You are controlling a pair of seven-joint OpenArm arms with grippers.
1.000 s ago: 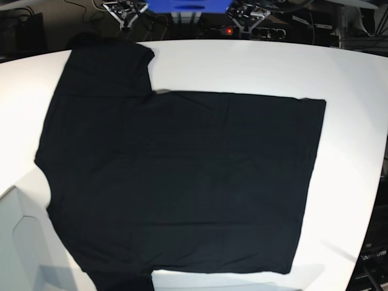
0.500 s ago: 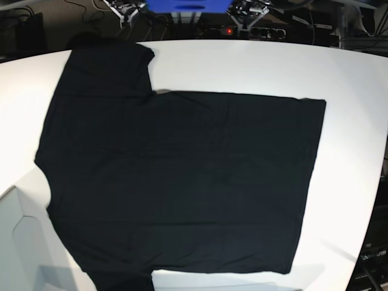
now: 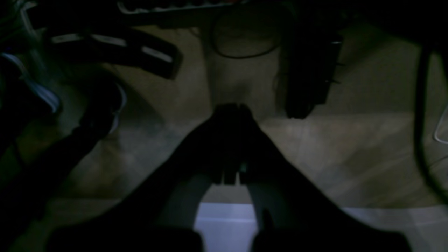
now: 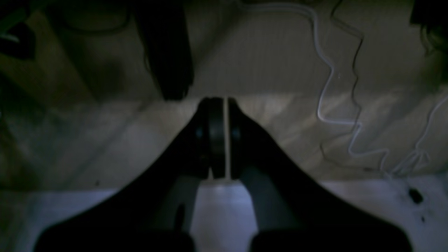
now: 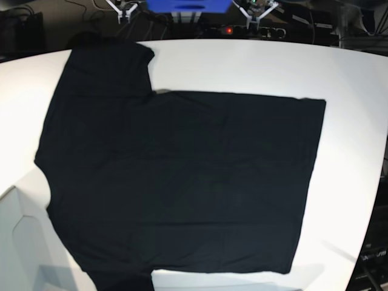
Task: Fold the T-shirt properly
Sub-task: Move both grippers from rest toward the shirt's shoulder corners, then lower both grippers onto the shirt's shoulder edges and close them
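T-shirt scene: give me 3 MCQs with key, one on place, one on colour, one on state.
1. Where do the two pincers sit in the base view?
A. On the shirt
B. At the table's far edge, off the cloth
C. Beside the hem

2. What colour is the T-shirt?
A. Black
B. White
C. Red

3. How does the shirt lie?
A. Folded in half
B. Bunched up
C. Spread flat, unfolded

Key: B, the left pincer and right pincer sit beyond the white table, clear of the cloth. A, the T-shirt is plain black. C, its body and one sleeve lie open, no fold made.
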